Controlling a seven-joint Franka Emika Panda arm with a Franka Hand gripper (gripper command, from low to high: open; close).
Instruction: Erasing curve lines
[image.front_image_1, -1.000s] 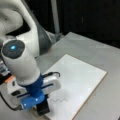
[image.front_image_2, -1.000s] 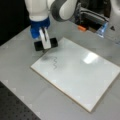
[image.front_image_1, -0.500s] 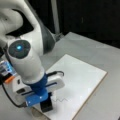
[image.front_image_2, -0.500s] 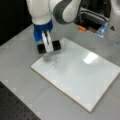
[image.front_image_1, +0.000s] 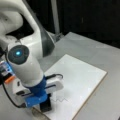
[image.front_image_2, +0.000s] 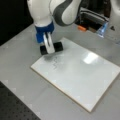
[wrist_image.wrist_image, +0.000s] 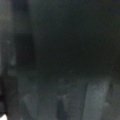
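at the whiteboard (image.front_image_2: 82, 75) corner, the gripper (image.front_image_2: 49, 47) is squeezing the black eraser (image.front_image_2: 51, 48), sitting right beside the wavy curve lines (image.front_image_2: 55, 63) still showing.

White Franka arm with blue wrist fittings

In both front views the arm (image.front_image_1: 25, 65) has glossy white rounded shells with a dark grey joint band (image.front_image_1: 47, 42); a round black cap with a small cyan light (image.front_image_1: 18, 53) closes one link, a blue collar (image.front_image_2: 43, 31) sits above the gripper (image.front_image_2: 48, 47) with its pale fingers (image.front_image_2: 49, 45), and a black cable (image.front_image_1: 10, 98) loops beside the wrist
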